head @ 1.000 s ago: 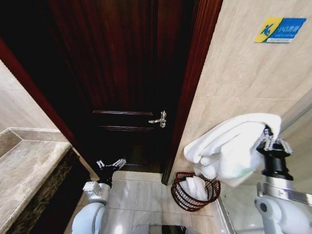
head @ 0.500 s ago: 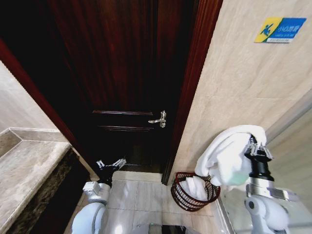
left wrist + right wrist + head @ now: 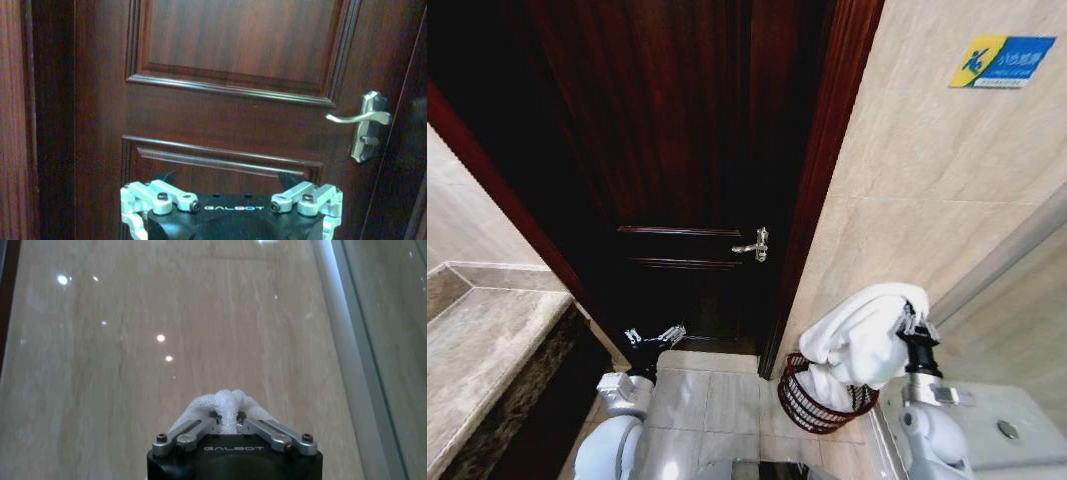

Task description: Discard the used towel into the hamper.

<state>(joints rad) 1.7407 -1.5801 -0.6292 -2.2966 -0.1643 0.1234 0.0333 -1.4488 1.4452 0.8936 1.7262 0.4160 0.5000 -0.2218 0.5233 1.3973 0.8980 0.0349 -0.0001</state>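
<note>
A white towel (image 3: pixel 862 340) hangs from my right gripper (image 3: pixel 912 326), which is shut on it. The towel's lower folds droop just above the rim of the hamper (image 3: pixel 812 408), a reddish-brown wire basket on the floor by the tiled wall. More white cloth lies inside the hamper. In the right wrist view the gripper (image 3: pixel 227 421) pinches a bunch of the towel (image 3: pixel 227 401) in front of the beige wall. My left gripper (image 3: pixel 654 337) is held low in front of the dark door, open and holding nothing; the left wrist view shows its fingers (image 3: pixel 160 192) spread.
A dark wooden door (image 3: pixel 677 150) with a silver lever handle (image 3: pixel 755 245) stands ahead. A stone counter (image 3: pixel 482 350) runs along the left. Beige tiled wall (image 3: pixel 927 160) with a blue sign (image 3: pixel 1001 61) is on the right. A white fixture (image 3: pixel 997 420) sits at lower right.
My right gripper has come down and to the left with the towel, bringing it from well above the hamper to just over its rim. The left arm has not moved.
</note>
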